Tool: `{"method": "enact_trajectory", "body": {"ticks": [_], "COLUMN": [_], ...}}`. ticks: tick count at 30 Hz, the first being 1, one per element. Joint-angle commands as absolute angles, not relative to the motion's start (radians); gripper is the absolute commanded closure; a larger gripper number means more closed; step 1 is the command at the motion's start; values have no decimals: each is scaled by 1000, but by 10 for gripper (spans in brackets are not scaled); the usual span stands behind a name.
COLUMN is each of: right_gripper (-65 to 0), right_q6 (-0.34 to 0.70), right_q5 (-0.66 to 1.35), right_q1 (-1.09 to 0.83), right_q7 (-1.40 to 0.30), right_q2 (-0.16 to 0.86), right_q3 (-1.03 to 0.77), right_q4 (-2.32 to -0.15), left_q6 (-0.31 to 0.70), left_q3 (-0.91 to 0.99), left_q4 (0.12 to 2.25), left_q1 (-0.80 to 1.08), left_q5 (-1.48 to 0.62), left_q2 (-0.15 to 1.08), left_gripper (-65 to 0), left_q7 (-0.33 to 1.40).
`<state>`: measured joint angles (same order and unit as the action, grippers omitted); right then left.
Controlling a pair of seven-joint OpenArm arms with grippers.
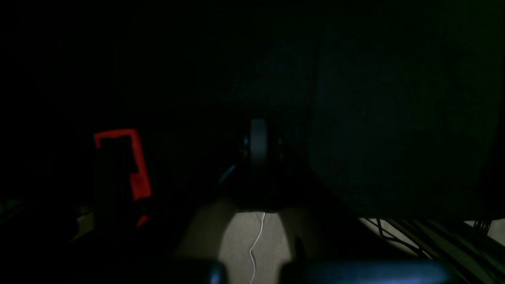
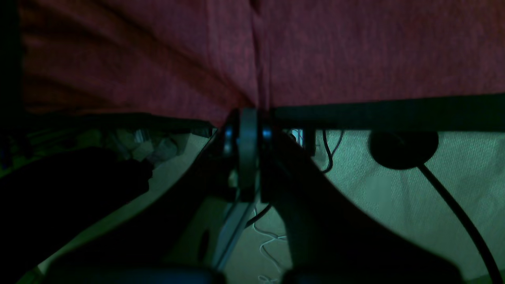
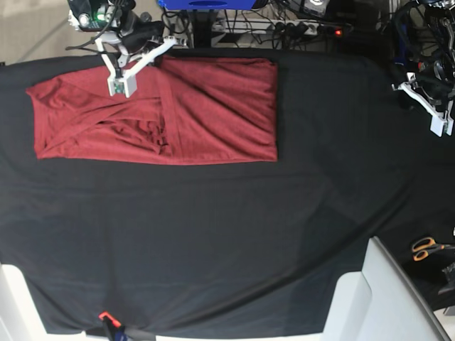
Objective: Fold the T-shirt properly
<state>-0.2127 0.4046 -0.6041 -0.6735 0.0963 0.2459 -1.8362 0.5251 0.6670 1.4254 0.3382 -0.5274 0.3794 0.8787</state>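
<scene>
Fabric of a brick-red, soft knit T-shirt (image 3: 213,106) lay folded into a long rectangle on the black cloth sheet (image 3: 227,234) covering the desk, near its far edge and toward the base view's left. The right pincer (image 3: 121,85) hovered over the shirt's far edge, its jaws pressed together and holding nothing. The left pincer (image 3: 439,122) sat well apart at the base view's right edge, jaws likewise pressed together and empty. Orange-handled scissors (image 3: 426,247) lay off the cloth at the right.
</scene>
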Motion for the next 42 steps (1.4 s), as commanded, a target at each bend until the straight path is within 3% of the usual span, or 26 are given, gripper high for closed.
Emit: {"method": "enact_trajectory", "body": {"ticks": [1,11,18,23,28,35,42], "right_gripper": [-2,-15,-210,-212,-213,-213,-213], "right_q6": [-211,-211,-211,-208,-179,-39,-35], "right_q5": [407,407,400,400,407,407,406], "right_q1": [-607,-605,-602,-552,-367,-131,-21], "right_q7": [-650,-630,-628,-634,-722,-773,-771], "right_q2": [97,96,104,133,127,110,71], "right_q3": [245,248,246,255,257,255,255], "right_q4": [-1844,-1831,-1923,-1983,-1920,-1713,-1537], "left_q6": [532,532,532,532,532,532,532], "left_q3": [674,673,673,673,673,676,682], "left_q4": [1438,1438,1438,1438,1438,1438,1440], "left_q1": [340,340,340,340,340,344,367], "left_q5": [-539,-539,-539,-539,-539,-539,-539], "left_q2": [400,400,400,398,394,392,395], "left_gripper": [0,0,0,0,0,0,0], "left_q7": [865,865,865,865,865,865,863]}}
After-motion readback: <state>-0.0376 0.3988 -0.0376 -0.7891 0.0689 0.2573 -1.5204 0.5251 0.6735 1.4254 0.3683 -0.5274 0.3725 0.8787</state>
